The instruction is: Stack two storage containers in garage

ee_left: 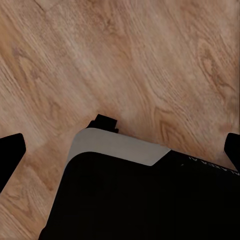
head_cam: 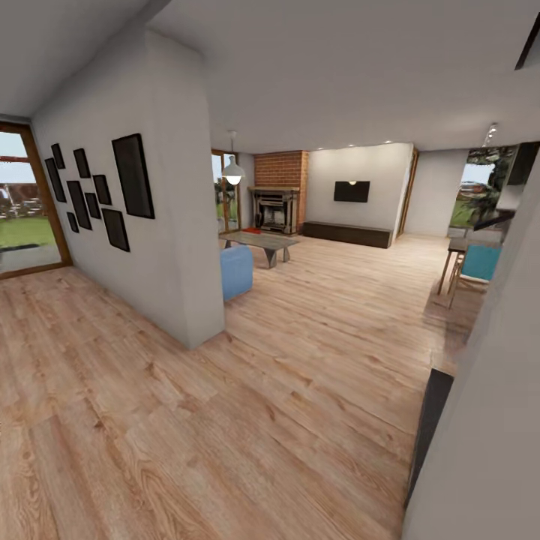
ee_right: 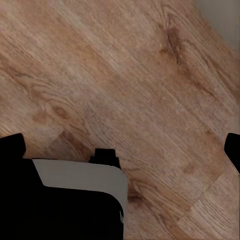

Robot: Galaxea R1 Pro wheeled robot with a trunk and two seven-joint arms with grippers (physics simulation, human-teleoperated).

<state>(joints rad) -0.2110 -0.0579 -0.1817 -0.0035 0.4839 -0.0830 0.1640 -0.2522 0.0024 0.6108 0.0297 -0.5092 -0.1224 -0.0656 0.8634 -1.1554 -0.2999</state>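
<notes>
The living room (head_cam: 330,255) lies ahead past a white wall stub, with a light wood-plank floor (head_cam: 225,420), a red-brick fireplace (head_cam: 279,191) and a blue sofa end (head_cam: 237,271). A small orange-red patch (head_cam: 252,230) sits on the floor by the fireplace, too small to tell what it is. No storage containers can be made out, and the garage is out of view. My left gripper (ee_left: 121,150) hangs open over the planks with nothing between its black fingertips (ee_left: 10,155). My right gripper (ee_right: 122,149) is open and empty too, fingertips (ee_right: 11,147) spread wide.
A white wall stub (head_cam: 176,225) with black picture frames juts out at left. A low table (head_cam: 262,241) stands before the fireplace. A near wall edge (head_cam: 487,420) crowds the right side, with a stool and teal chair (head_cam: 474,266) beyond. My black base (ee_left: 140,200) shows under both wrists.
</notes>
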